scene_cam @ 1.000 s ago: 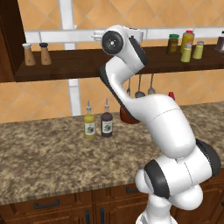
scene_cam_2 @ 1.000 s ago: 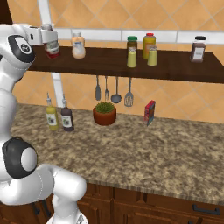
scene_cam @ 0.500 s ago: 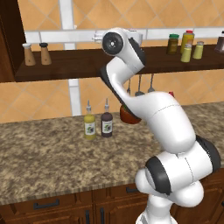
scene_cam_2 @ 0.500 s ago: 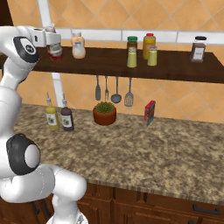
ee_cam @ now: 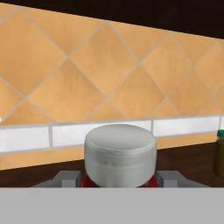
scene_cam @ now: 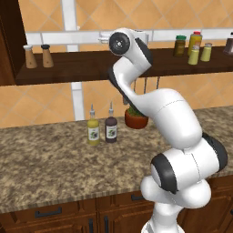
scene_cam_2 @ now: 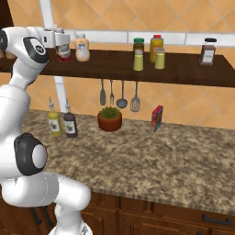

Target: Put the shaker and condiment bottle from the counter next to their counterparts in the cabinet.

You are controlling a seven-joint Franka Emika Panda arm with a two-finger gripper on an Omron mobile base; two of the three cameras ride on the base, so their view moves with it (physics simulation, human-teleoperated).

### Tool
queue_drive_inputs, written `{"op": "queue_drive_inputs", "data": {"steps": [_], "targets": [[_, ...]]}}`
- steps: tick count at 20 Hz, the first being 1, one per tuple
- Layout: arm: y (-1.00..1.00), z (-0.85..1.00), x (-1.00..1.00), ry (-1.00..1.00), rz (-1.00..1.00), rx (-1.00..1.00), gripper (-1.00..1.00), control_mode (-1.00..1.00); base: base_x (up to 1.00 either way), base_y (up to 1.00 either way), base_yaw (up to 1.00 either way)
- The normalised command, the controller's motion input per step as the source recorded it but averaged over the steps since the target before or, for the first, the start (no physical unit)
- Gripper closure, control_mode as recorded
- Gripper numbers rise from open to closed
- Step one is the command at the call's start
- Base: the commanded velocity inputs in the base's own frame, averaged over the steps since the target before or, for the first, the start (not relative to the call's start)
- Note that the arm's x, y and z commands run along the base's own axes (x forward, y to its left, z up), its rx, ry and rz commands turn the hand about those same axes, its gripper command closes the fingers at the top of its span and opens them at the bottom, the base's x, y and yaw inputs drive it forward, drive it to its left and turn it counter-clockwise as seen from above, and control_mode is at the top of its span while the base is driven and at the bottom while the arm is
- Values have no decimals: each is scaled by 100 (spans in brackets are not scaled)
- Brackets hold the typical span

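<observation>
One long dark cabinet [scene_cam_2: 183, 73] shelf is my landmark, running along the tiled wall above the granite bench [scene_cam_2: 151, 156]. My hand [scene_cam_2: 60, 42] is up at that shelf, toward its left part, and it is clamped on the condiment bottle [scene_cam_2: 64, 49], one finger on each side. The bottle stands upright, long axis vertical, white cap [ee_cam: 120, 153] up and red body below it; I cannot tell whether its base touches the shelf board. Just to its right on the shelf stands the clear tan-filled bottle [scene_cam_2: 82, 47], also upright. Farther right along the shelf are two pale yellow-green shakers [scene_cam_2: 138, 60], one beside the other [scene_cam_2: 159, 59], with a green-capped jar [scene_cam_2: 138, 45] and a yellow red-capped bottle [scene_cam_2: 156, 47] behind them. Below the shelf, on the bench, stand a yellow spouted bottle [scene_cam_2: 54, 123] and a dark one [scene_cam_2: 69, 125], then a potted plant [scene_cam_2: 109, 119].
</observation>
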Motion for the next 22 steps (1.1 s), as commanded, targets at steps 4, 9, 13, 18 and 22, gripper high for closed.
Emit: {"op": "queue_drive_inputs", "data": {"steps": [4, 9, 13, 18, 22], "targets": [[0, -5, 13, 0, 0, 0, -100, -100, 0, 0, 0], [0, 0, 3, 0, 0, 0, -100, -100, 0, 0, 0], [0, 0, 0, 0, 0, 0, -100, -100, 0, 0, 0], [4, 0, 0, 0, 0, 0, -100, -100, 0, 0, 0], [27, 0, -1, 0, 0, -1, -100, -100, 0, 0, 0]]}}
